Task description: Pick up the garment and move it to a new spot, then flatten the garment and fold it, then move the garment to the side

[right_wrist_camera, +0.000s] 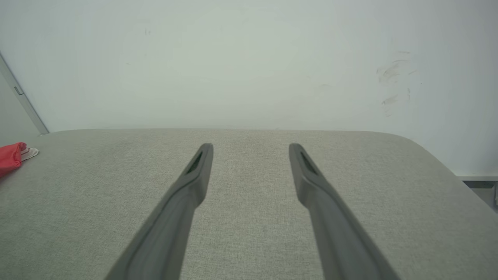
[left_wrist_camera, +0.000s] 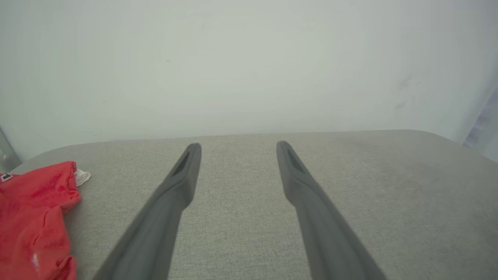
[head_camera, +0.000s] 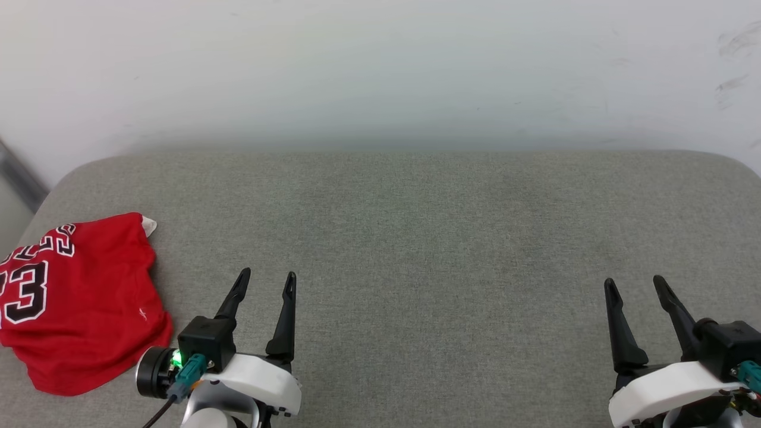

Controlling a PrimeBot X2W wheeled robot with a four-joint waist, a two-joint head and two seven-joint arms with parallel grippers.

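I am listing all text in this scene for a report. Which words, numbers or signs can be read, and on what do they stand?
"23": black, white-outlined number on the red garment; the picture's edge cuts the 2.
Black letters arched above the number: creased and cut off, too unclear to read.
No other text is legible.

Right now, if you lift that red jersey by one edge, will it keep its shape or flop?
Probably flop: the red jersey lies crumpled in soft folds, so it should drape. It looks thin, so likely light. Pushed across the woven grey surface, it would probably bunch.
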